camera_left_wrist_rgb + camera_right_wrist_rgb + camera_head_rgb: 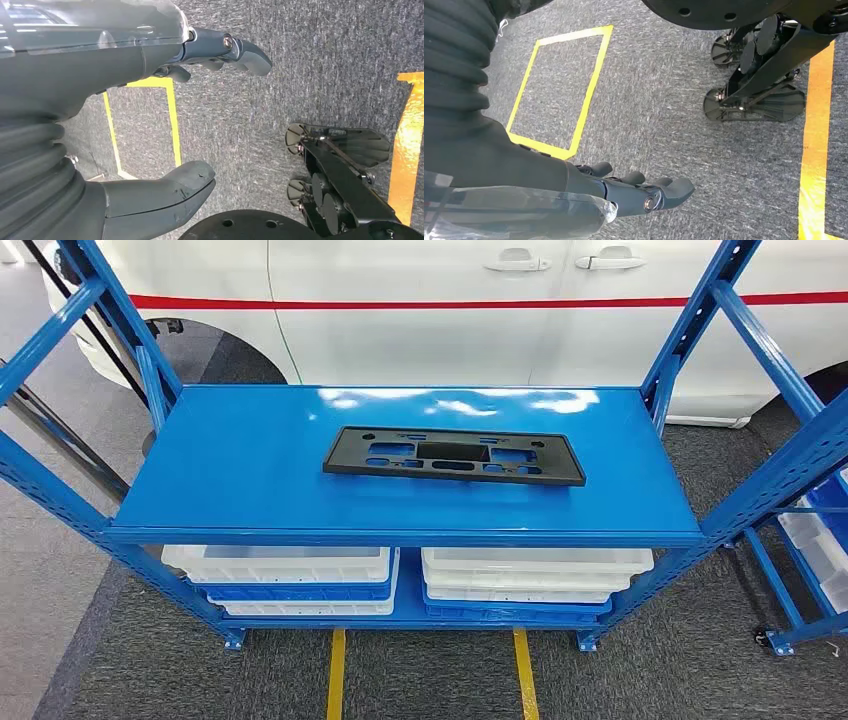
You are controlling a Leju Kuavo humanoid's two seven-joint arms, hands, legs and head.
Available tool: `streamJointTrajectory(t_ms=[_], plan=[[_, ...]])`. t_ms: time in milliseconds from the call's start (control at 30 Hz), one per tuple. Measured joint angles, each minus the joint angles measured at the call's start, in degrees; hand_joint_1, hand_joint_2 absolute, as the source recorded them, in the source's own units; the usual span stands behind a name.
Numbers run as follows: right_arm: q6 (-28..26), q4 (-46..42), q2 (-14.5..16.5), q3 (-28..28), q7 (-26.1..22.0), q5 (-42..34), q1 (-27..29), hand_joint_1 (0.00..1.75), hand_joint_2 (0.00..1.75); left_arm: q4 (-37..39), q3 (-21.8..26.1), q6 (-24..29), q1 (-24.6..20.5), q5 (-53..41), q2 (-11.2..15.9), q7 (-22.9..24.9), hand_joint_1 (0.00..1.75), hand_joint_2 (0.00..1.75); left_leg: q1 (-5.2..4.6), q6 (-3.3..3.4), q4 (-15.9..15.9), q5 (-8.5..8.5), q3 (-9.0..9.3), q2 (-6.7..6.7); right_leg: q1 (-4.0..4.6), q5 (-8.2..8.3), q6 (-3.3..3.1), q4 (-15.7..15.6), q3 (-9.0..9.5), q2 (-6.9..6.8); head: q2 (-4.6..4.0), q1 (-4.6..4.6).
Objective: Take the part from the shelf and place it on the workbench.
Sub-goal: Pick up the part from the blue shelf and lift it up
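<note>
Head view, L to R. Blue steel shelf rack is seen square-on; L upright w/ perforated holes, diagonal brace behind. Top deck is glossy, w/ glare patches toward the rear. The part, a black rectangular plastic panel w/ cut-outs, is lying flat at approx. deck centre, long axis across the rack, slightly nearer the rear edge than the front, well apart from both uprights. Nothing is touching it. On the lower tier, white trays on blue trays are stacked in two piles, L and R. White car w/ red stripe is parked behind the rack. A second blue rack w/ white bins is noted at far R. Yellow floor tape runs toward the robot.

Left hand: hanging over grey carpet, thumb and fingers spread wide, nothing held. Right hand: likewise hanging, fingers extended and apart, nothing held. A yellow taped square is seen on the carpet beside it.

Assessment: task not yet started; step in hand is the reach. Recommended: both arms to be raised over the front rail, hands to be brought to the panel's two short ends. Panel is thin and flat on a slick deck, so an edge should be lifted or the part slid forward before closing. Lift to be kept level; uprights to be cleared on withdrawal. Workbench location cannot be told.
</note>
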Motion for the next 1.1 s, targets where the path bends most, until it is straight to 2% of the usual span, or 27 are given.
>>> streamJointTrajectory(t_ms=[833, 933, 967, 1067, 1100], plan=[[-0.3, 0.2, 0.0, 0.03, 0.38, -0.66, -1.28, 0.0, 1.75, -0.14, -0.94, -0.07, -1.01, 0.05, -0.01, 0.24, 0.0, 1.75, 0.0, 0.01, 0.0, 0.04, -0.01, 0.0, 0.0, 0.04, 0.02, 0.0, -0.01, 0.0, 0.01, 0.0], [-1.25, 0.77, 0.0, 0.23, 1.67, -2.7, -3.96, 0.0, 1.75, -0.51, -4.17, -0.73, -3.18, 0.67, 0.04, 1.2, 0.0, 0.44, 0.0, 0.02, 0.01, 0.12, 0.01, 0.0, 0.0, 0.13, 0.07, 0.0, 0.02, 0.0, 0.01, 0.0], [-1.68, 0.99, 0.0, 0.37, 2.18, -3.5, -4.95, 0.0, 1.31, -0.57, -5.23, -1.17, -4.01, 1.07, 0.08, 1.63, 0.0, 0.0, -0.01, 0.02, 0.01, 0.14, 0.03, 0.0, 0.0, 0.15, 0.1, 0.0, 0.04, 0.0, 0.01, 0.0], [-2.81, 1.71, -0.02, 0.8, 3.55, -5.89, -7.69, 0.0, 0.0, -0.58, -8.1, -2.93, -6.35, 2.45, 0.19, 2.95, 0.0, 0.0, -0.01, 0.04, 0.02, 0.24, 0.06, 0.0, 0.0, 0.24, 0.15, 0.0, 0.07, 0.0, 0.01, 0.0], [-3.16, 1.93, -0.02, 0.9, 3.92, -6.67, -8.56, 0.0, 0.0, -0.58, -9.16, -3.57, -7.06, 2.97, 0.22, 3.38, 0.0, 0.0, -0.02, 0.06, 0.02, 0.28, 0.07, 0.0, 0.0, 0.27, 0.15, 0.0, 0.06, 0.0, 0.01, 0.0]])
